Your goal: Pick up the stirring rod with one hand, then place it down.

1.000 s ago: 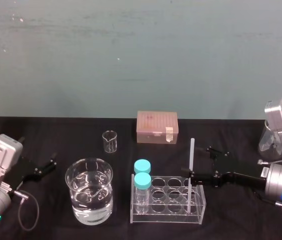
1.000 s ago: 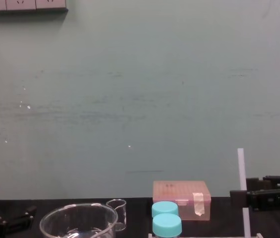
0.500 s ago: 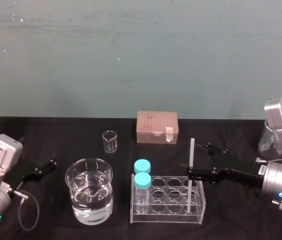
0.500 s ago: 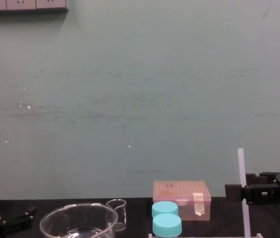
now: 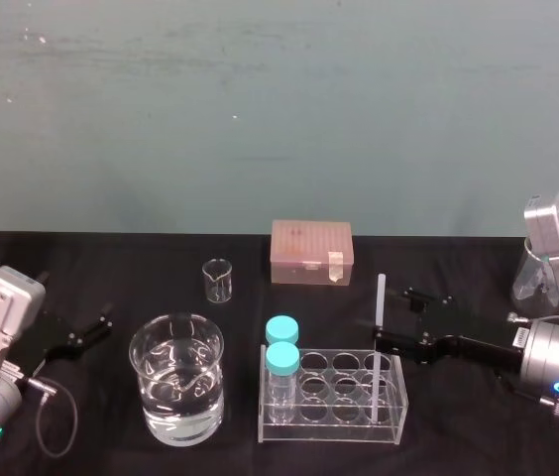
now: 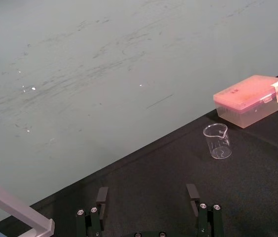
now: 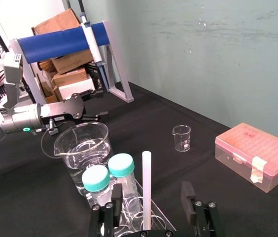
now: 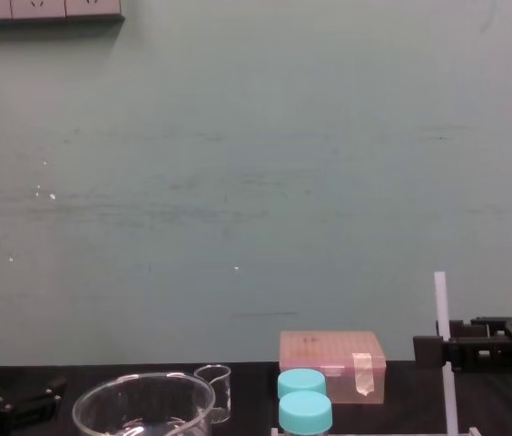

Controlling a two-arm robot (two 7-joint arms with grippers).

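Black cloth is seen spread over the tabletop (image 5: 161, 258), and a scuffed teal wall (image 5: 279, 109) rises directly behind its back edge, with a strip of wall sockets (image 8: 43, 9) fixed high up on it. A clear rack (image 5: 334, 397) is set near the front edge, right of the middle, and the stirring rod (image 5: 379, 337) is stood upright in a hole at the rack's right end, well taller than the two blue-capped bottles (image 5: 281, 342) held at the left end. The right gripper (image 5: 395, 317) is reached in level from the right edge, and its jaws are spread wide on either side of the rod; in the right wrist view the stirring rod (image 7: 147, 190) is seen in the gap of the right gripper (image 7: 145, 202), touched by neither jaw. A large beaker (image 5: 176, 387) of water is placed left of the rack, a small beaker (image 5: 217, 280) behind it, and a pink box (image 5: 310, 252) toward the middle of the back edge. A glass flask (image 5: 529, 280) is kept at the right edge. The left gripper (image 5: 86, 332) is parked by the left edge, its jaws parted. Beyond the table's left side, cardboard boxes (image 7: 62, 64) are stacked behind a blue roll (image 7: 62, 42) on a white frame.
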